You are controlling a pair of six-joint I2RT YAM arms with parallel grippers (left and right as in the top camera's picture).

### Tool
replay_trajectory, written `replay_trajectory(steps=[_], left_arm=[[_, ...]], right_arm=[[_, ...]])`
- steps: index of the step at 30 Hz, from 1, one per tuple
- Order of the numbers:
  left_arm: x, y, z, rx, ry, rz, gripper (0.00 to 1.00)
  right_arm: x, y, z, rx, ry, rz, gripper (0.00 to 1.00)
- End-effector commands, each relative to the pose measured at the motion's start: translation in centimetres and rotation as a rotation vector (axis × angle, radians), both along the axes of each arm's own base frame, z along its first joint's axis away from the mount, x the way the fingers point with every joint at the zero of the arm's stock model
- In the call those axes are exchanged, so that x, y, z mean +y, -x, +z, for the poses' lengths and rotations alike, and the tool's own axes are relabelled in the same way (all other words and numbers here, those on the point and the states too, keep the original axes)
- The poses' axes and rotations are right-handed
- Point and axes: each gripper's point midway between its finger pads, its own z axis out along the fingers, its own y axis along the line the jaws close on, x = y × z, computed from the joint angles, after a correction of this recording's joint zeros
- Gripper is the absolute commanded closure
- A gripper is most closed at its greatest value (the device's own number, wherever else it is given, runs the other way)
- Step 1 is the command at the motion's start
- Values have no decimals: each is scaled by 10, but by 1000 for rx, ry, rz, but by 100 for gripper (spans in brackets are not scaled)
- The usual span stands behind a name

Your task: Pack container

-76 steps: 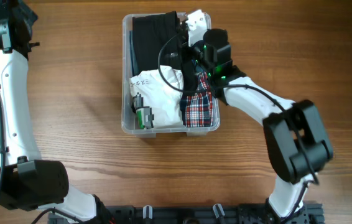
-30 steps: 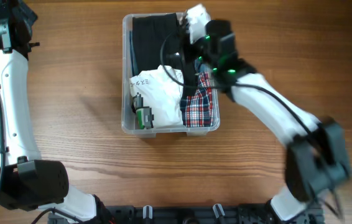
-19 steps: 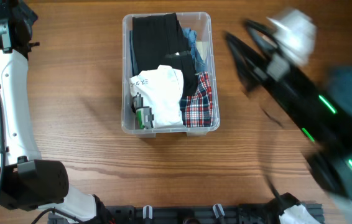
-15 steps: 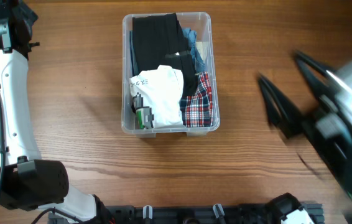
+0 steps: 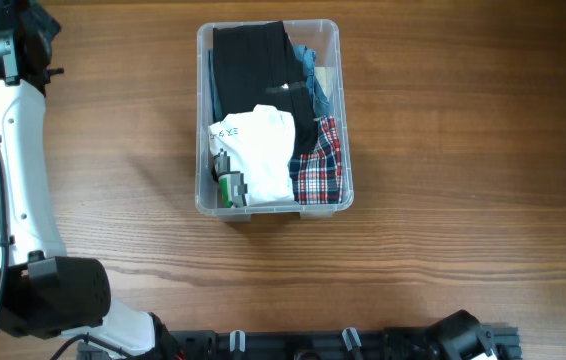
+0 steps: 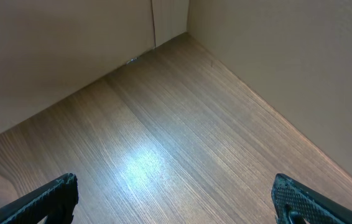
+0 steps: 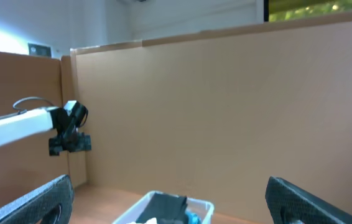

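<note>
The clear plastic container (image 5: 273, 209) stands at the upper middle of the table. It is filled with folded clothes: a black garment (image 5: 248, 60) at the far end, a white one (image 5: 261, 150), a red plaid one (image 5: 325, 165) and a bit of blue cloth (image 5: 315, 75). My right gripper (image 7: 170, 183) is open and empty, raised well back from the container (image 7: 135, 208), and does not show in the overhead view. My left gripper (image 6: 176, 199) is open too, with only bare wood under it.
The left arm (image 5: 8, 150) runs along the table's left edge and shows as the white left arm (image 7: 27, 124) in the right wrist view. Cardboard walls (image 6: 288, 62) close in the table's corner. A dark rail (image 5: 293, 345) lies along the near edge.
The right arm has lifted out of the container, swung to the right and left the overhead view, and its gripper has opened. The clothes and the left arm are as before.
</note>
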Motion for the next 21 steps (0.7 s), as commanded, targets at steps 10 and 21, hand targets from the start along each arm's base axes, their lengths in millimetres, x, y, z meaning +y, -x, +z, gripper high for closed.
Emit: replay_trajectory(steps=[10, 21], left_arm=[[5, 1, -1, 13, -17, 11, 0], [5, 1, -1, 13, -17, 11, 0]], right_arm=[[12, 11, -26, 25, 33, 88, 0], [104, -71, -51, -32, 5, 395, 0]])
